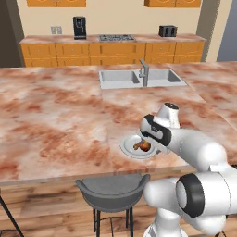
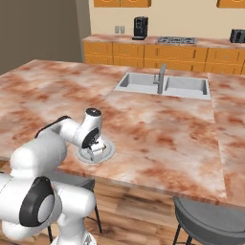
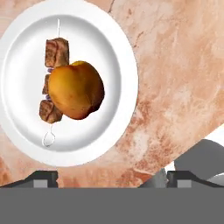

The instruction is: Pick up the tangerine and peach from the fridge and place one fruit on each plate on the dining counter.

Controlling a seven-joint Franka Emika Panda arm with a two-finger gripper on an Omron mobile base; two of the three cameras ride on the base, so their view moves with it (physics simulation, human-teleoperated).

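A round peach point(image 3: 75, 90) point(image 1: 145, 146), orange-yellow with a red-brown side, lies on a white plate point(image 3: 105, 39) point(image 1: 127, 147) point(image 2: 109, 152) near the front edge of the dining counter point(image 1: 55, 115) point(image 2: 158, 129). A meat skewer point(image 3: 56, 51) lies on the same plate, partly under the fruit. My gripper point(image 3: 111, 179) point(image 1: 147, 140) point(image 2: 96, 149) hangs just above the plate, open, with nothing between its fingers and clear of the peach. The tangerine and the fridge are out of view.
A grey stool point(image 1: 113, 192) stands right below the plate at the counter's edge; another stool point(image 2: 210, 220) is at the right. A sink point(image 1: 139, 77) with a faucet point(image 1: 144, 71) is set into the far side. A wall counter point(image 1: 111, 48) with a coffee machine point(image 1: 79, 28) runs behind.
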